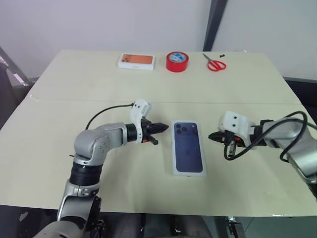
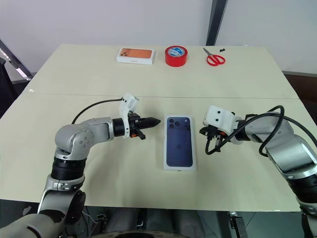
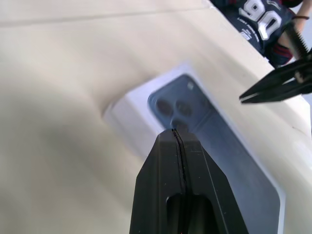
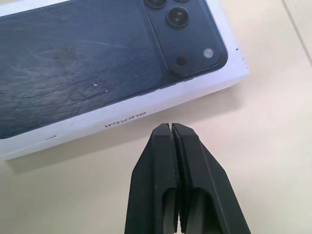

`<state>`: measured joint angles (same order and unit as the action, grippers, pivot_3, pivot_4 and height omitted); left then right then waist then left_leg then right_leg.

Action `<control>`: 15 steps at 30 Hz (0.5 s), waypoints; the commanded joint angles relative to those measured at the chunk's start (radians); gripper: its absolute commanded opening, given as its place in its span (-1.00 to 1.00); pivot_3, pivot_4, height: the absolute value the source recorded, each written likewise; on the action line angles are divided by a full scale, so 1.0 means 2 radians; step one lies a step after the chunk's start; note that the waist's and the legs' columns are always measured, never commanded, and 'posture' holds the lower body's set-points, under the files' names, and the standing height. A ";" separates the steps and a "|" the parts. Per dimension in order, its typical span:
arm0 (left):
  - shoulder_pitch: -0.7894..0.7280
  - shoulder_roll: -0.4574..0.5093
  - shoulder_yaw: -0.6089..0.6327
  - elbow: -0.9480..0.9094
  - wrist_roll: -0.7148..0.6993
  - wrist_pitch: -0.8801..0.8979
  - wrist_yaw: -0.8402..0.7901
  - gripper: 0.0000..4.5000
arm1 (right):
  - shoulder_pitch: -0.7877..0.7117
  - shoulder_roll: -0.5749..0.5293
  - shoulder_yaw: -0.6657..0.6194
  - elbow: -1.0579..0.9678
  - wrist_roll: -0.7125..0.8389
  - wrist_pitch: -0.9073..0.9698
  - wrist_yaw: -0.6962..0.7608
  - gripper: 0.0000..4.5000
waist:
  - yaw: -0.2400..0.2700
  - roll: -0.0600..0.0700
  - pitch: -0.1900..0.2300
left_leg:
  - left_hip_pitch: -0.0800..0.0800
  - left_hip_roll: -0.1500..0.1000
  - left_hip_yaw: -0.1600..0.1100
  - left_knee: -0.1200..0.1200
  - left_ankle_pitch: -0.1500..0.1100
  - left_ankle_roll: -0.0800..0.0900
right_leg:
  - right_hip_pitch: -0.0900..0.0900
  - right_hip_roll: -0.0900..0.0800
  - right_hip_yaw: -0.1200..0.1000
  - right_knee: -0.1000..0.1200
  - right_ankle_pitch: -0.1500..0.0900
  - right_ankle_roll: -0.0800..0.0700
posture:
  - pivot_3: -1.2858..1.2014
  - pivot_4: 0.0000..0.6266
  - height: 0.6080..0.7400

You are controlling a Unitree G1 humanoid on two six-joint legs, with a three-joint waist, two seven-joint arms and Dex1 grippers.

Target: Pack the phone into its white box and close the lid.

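Two grippers are facing each other mid-frame, pinched fully together and gripping nothing: the left gripper [image 1: 162,128] is pointing at the lid [image 1: 187,147], the right gripper [image 1: 213,135] is hovering just beside its other edge. Farther up, an orange-topped box [image 1: 136,61], red tape [image 1: 177,61] and scissors [image 1: 214,63] are lining the table [image 1: 59,148].
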<state>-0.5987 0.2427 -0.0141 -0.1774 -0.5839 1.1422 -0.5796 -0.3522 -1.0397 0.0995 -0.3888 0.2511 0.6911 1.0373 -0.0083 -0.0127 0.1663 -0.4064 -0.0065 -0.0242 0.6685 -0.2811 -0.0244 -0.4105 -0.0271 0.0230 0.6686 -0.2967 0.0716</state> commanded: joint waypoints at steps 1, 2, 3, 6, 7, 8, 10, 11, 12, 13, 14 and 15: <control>-0.021 -0.016 -0.020 0.003 0.002 -0.024 0.001 -1.00 | -0.001 0.005 -0.035 -0.036 0.052 0.021 0.018 -0.97 | 0.000 0.000 0.000 | 0.000 0.000 0.000 0.000 0.000 0.000 | 0.000 0.000 0.000 0.000 0.000 0.000 | 0.03 -0.52 1.00; -0.026 -0.022 -0.029 0.015 0.007 -0.029 0.004 -1.00 | 0.001 0.008 -0.035 -0.049 0.066 0.030 0.021 -0.97 | -0.001 0.000 0.000 | 0.000 0.000 0.000 0.000 0.000 0.000 | 0.000 0.000 0.000 0.000 0.000 0.000 | 0.03 -0.52 1.00; -0.033 -0.030 -0.040 0.036 0.019 -0.031 0.011 -1.00 | 0.005 0.012 -0.029 -0.062 0.073 0.037 0.019 -0.97 | -0.001 0.000 0.000 | 0.000 0.000 0.000 0.000 0.000 0.000 | 0.000 0.000 0.000 0.000 0.000 0.000 | 0.03 -0.52 1.00; -0.054 -0.046 -0.070 0.111 0.059 -0.044 0.037 -1.00 | 0.013 0.025 0.001 -0.088 0.072 0.053 0.002 -0.97 | -0.001 0.000 0.000 | 0.000 0.000 0.000 0.000 0.000 0.000 | 0.000 0.000 0.000 0.000 0.000 0.000 | 0.03 -0.52 1.00; -0.060 -0.050 -0.076 0.134 0.071 -0.050 0.045 -1.00 | 0.015 0.029 0.013 -0.092 0.066 0.059 -0.006 -0.97 | -0.001 0.000 0.000 | 0.000 0.000 0.000 0.000 0.000 0.000 | 0.000 0.000 0.000 0.000 0.000 0.000 | 0.03 -0.52 1.00; -0.066 -0.055 -0.081 0.160 0.083 -0.057 0.052 -1.00 | 0.017 0.033 0.025 -0.092 0.058 0.063 -0.015 -0.97 | -0.001 0.000 0.000 | 0.000 0.000 0.000 0.000 0.000 0.000 | 0.000 0.000 0.000 0.000 0.000 0.000 | 0.03 -0.52 1.00; -0.074 -0.057 -0.095 0.192 0.102 -0.072 0.055 -1.00 | 0.016 0.040 0.043 -0.088 0.045 0.072 -0.032 -0.97 | 0.000 0.000 -0.001 | 0.001 0.000 0.000 0.000 0.000 0.000 | 0.001 0.000 0.000 0.000 0.000 0.000 | 0.03 -0.52 1.00; -0.076 -0.057 -0.100 0.203 0.108 -0.076 0.054 -1.00 | 0.015 0.042 0.049 -0.086 0.041 0.076 -0.038 -0.97 | 0.000 0.000 -0.001 | 0.001 0.000 0.000 0.000 0.000 0.000 | 0.001 0.000 0.000 0.000 0.000 0.000 | 0.03 -0.52 1.00; -0.077 -0.058 -0.103 0.210 0.112 -0.081 0.053 -1.00 | 0.015 0.043 0.053 -0.084 0.038 0.079 -0.043 -0.97 | -0.001 0.000 -0.001 | 0.002 0.000 0.000 0.000 0.000 0.000 | 0.002 0.000 0.000 0.000 0.000 0.000 | 0.03 -0.52 1.00; -0.077 -0.059 -0.105 0.215 0.113 -0.084 0.051 -1.00 | 0.015 0.044 0.055 -0.082 0.037 0.080 -0.046 -0.97 | -0.001 0.000 -0.001 | 0.002 0.000 0.000 0.000 0.000 0.000 | 0.003 0.000 0.000 0.000 0.000 0.000 | 0.03 -0.52 1.00; -0.077 -0.060 -0.106 0.217 0.114 -0.086 0.049 -1.00 | 0.016 0.043 0.056 -0.080 0.036 0.081 -0.048 -0.97 | -0.001 0.000 -0.001 | 0.003 0.000 0.000 0.000 0.000 0.000 | 0.003 0.000 0.000 0.000 0.000 0.000 | 0.03 -0.52 1.00; -0.077 -0.060 -0.106 0.219 0.114 -0.087 0.048 -1.00 | 0.016 0.043 0.056 -0.079 0.035 0.081 -0.050 -0.97 | -0.001 0.000 -0.001 | 0.005 0.000 0.000 0.000 0.000 0.000 | 0.004 0.000 0.000 0.000 0.000 0.000 | 0.03 -0.52 1.00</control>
<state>-0.7793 0.1108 -0.2022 0.1966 -0.4109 0.9529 -0.5054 -0.3162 -0.9541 0.2201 -0.5409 0.3346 0.8480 0.9488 -0.0102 -0.0136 0.1643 -0.3929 -0.0072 -0.0244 0.6670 -0.2812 -0.0242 -0.3974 -0.0271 0.0233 0.6673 -0.2969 0.0717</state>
